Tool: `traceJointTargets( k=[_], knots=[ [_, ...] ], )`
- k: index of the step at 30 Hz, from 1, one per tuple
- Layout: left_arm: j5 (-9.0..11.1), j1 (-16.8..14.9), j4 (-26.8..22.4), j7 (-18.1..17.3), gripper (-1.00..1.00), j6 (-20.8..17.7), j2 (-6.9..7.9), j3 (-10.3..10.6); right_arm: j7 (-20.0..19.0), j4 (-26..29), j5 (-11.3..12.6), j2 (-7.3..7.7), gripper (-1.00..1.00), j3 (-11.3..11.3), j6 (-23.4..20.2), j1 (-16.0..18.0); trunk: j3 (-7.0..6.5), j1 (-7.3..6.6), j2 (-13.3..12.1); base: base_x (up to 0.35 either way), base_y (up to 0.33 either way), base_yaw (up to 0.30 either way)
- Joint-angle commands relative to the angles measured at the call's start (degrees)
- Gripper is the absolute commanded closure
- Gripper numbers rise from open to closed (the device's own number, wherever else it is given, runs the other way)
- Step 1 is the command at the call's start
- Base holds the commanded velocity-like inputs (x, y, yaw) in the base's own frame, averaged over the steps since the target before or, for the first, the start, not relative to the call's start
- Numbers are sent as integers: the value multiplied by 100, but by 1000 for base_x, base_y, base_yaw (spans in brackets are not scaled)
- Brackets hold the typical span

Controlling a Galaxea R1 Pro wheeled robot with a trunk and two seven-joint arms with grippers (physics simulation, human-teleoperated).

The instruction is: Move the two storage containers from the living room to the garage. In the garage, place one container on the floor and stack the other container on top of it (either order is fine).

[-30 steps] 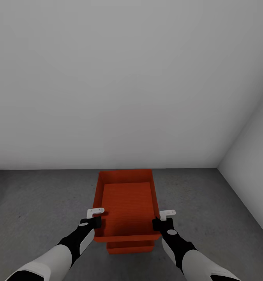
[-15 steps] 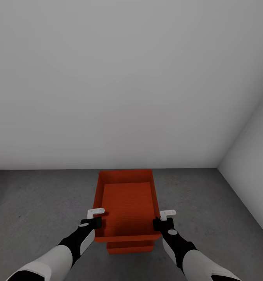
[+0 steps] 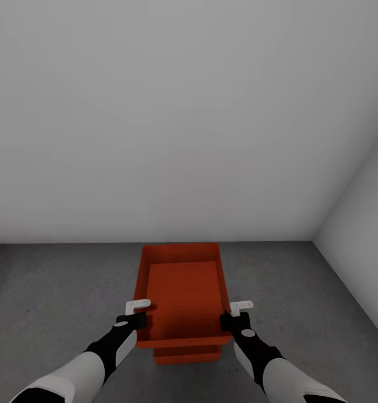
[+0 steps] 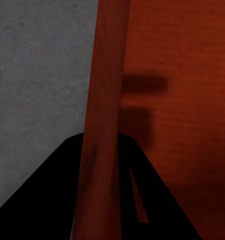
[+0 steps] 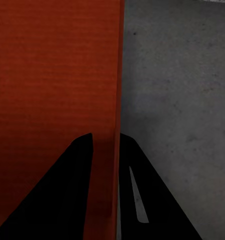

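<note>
An orange-red storage container (image 3: pixel 183 288) is held in the air above a second identical container (image 3: pixel 187 355), whose front edge peeks out below it on the dark grey concrete floor (image 3: pixel 54 291). My left gripper (image 3: pixel 137 319) is shut on the upper bin's left wall. My right gripper (image 3: pixel 229 320) is shut on its right wall. The left wrist view has that wall (image 4: pixel 105 90) running between the two dark fingers (image 4: pixel 47 205). In the right wrist view the thin right wall (image 5: pixel 117 75) passes between the fingers (image 5: pixel 57 200), with floor (image 5: pixel 177 100) beside it.
A plain white garage wall (image 3: pixel 155 112) rises just beyond the bins. A second white wall (image 3: pixel 362 224) meets it in a corner at the right. Bare concrete spreads to the left and right of the bins.
</note>
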State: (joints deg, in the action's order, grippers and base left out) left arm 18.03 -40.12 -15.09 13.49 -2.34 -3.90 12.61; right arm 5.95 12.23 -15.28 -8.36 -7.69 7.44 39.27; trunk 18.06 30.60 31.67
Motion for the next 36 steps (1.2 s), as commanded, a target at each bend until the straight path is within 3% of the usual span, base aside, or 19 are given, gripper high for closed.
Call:
traceJointTargets(
  k=[1, 36],
  knots=[
    [-45, -4, -190, 74, 100, 173, 5, -171, 2, -19, -36, -122, 100, -224, 20, 1, 9, 2, 8, 0, 0, 0],
    [-11, -4, -169, 66, 100, 172, 12, -171, -8, -19, -41, -104, 100, -223, 19, 1, 637, 770, 1412, 0, 0, 0]
  ],
)
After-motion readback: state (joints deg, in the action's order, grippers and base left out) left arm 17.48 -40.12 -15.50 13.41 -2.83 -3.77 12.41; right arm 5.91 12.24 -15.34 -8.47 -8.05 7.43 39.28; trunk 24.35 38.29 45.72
